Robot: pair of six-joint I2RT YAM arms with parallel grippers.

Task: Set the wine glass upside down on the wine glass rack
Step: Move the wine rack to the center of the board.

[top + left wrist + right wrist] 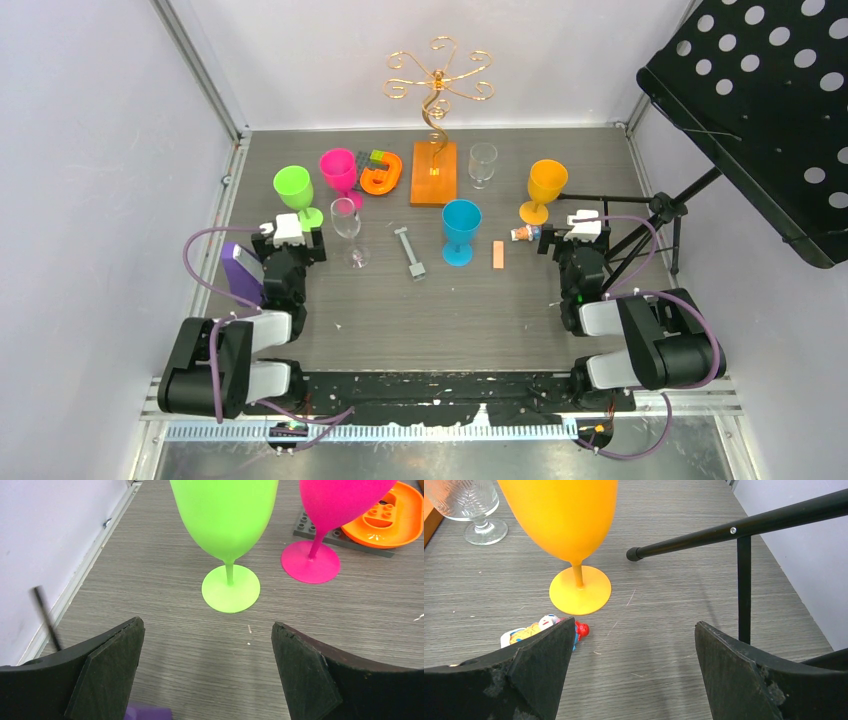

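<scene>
Left hand [207,647] and right hand [634,642] both wide open, empty. Clear stemmed wine glass [347,222] upright on grey counter [480,310] beside left hand; gold wire rack [437,85] at back centre.

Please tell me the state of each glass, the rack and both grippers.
Green glass, upright.
Pink glass, upright.
Blue glass, upright.
Orange glass, upright.
Left clear glass, upright.
Right clear glass, upright.
Rack, standing, no glass on it.
Left gripper, open, empty.
Right gripper, open, empty.
</scene>
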